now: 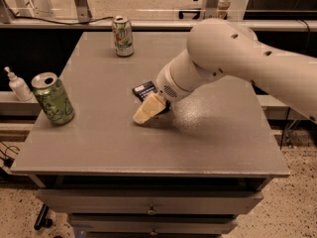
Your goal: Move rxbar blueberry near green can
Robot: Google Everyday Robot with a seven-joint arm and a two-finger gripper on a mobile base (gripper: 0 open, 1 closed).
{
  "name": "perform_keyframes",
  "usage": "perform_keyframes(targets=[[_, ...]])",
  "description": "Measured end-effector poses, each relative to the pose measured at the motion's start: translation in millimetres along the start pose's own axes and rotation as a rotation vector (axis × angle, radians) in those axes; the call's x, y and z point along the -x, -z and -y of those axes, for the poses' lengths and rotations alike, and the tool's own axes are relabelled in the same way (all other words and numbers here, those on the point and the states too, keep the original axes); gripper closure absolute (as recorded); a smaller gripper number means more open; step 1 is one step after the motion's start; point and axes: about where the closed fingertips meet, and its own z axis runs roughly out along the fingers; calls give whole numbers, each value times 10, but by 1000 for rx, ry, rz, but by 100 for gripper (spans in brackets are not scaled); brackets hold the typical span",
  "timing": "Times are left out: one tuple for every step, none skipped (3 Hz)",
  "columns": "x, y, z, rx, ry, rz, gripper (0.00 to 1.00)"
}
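Note:
The rxbar blueberry is a small dark navy wrapper lying flat on the grey table near its middle, partly hidden behind the arm. My gripper shows as a cream-coloured tip just in front of the bar, low over the table. The big white arm reaches in from the right. The green can stands upright near the table's left edge, well left of the bar and the gripper.
A white can with a green and red logo stands at the back of the table. A small white pump bottle stands off the table's left side. Drawers sit below the table's front edge.

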Motion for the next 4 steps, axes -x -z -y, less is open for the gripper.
perform_keyframes(targets=[[-11,22,59,-5,-5,2,42],[-3,68,103,-10,-5,7,65],[39,117,108,-8,0,20,87],[156,172,51,12,11,49,100]])
